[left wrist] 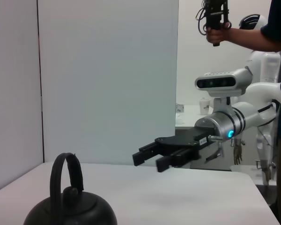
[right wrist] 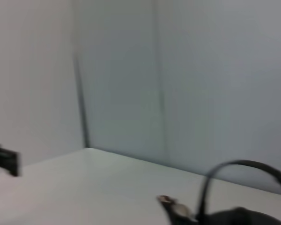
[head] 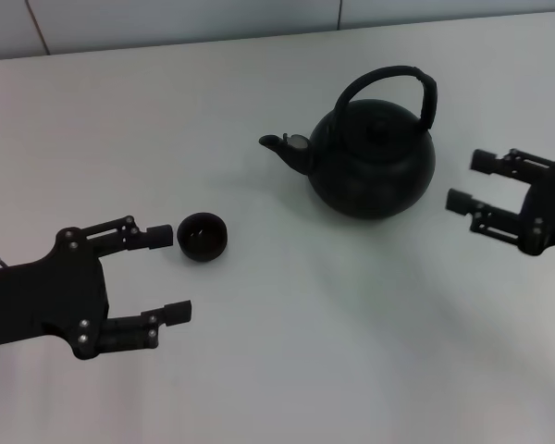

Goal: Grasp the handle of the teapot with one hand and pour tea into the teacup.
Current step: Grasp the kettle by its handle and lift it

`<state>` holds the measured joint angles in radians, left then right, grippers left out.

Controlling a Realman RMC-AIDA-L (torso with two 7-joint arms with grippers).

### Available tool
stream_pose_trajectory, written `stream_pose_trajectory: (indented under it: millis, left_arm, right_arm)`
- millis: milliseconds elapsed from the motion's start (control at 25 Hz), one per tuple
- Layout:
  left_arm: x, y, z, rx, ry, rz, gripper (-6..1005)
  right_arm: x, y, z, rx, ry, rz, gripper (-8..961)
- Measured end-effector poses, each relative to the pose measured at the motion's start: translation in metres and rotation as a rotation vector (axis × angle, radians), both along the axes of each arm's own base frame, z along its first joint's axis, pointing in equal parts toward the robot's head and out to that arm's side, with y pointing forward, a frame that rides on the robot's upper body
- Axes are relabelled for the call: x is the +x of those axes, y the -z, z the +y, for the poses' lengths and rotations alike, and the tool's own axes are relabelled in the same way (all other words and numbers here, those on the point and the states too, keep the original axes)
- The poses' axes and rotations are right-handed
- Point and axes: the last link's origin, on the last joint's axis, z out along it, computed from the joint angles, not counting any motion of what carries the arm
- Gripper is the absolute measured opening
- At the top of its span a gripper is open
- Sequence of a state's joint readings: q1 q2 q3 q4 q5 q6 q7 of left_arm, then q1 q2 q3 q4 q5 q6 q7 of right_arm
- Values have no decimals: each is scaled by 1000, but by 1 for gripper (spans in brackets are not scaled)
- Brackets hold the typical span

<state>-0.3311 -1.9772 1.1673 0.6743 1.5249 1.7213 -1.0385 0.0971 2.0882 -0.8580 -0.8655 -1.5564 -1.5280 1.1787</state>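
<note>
Teapot (head: 372, 157) sits upright on the white table (head: 287, 351), in the upper right of centre in the head view, its spout (head: 279, 146) pointing toward the frame's left and its lid on. Handle (head: 388, 85) arches over the pot, standing upright and free; nothing touches it. Teacup (head: 203, 236) stands left of centre, below and left of the spout, well apart from the pot.

Right gripper (head: 474, 182) hovers at the right edge of the head view, just beside the pot's body but not touching, its two fingers spread open and pointing at the pot. It holds nothing. The left wrist view shows this same gripper (left wrist: 150, 159) reaching in above the table beyond the pot (left wrist: 70, 213), fingers parted.

Left gripper (head: 171, 275) is at the lower left of the head view, open and empty, with its upper finger (head: 146, 238) just beside the cup; they do not touch. Its lower finger lies clear of the cup.

The right wrist view shows the pot's spout and handle (right wrist: 243, 180) at the lower right, blurred.
</note>
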Motion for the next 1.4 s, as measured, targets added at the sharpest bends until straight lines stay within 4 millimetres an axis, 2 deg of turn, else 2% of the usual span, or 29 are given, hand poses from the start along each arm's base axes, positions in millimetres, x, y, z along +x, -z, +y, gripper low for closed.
stream_pose_trajectory:
  millis: [200,280,600,920,1400]
  left_arm:
    - [-1,1,0,0,-3,7,786]
    - [-1,1,1,1,-2,8,786]
    - [-1,2,1,4,-10,10,786]
    - [-1,3,1,6,-15,4,786]
    - [1,3,3,21,-16,-9,786]
  right_arm:
    - [13,-4,7,58,88,-24,539]
    - [17,-5,15,97,134,-18,538]
    - [16,-5,38,157,184,27,535]
    - [9,11,66,140,202,19,531]
    - [6,27,85,125,243,6,525]
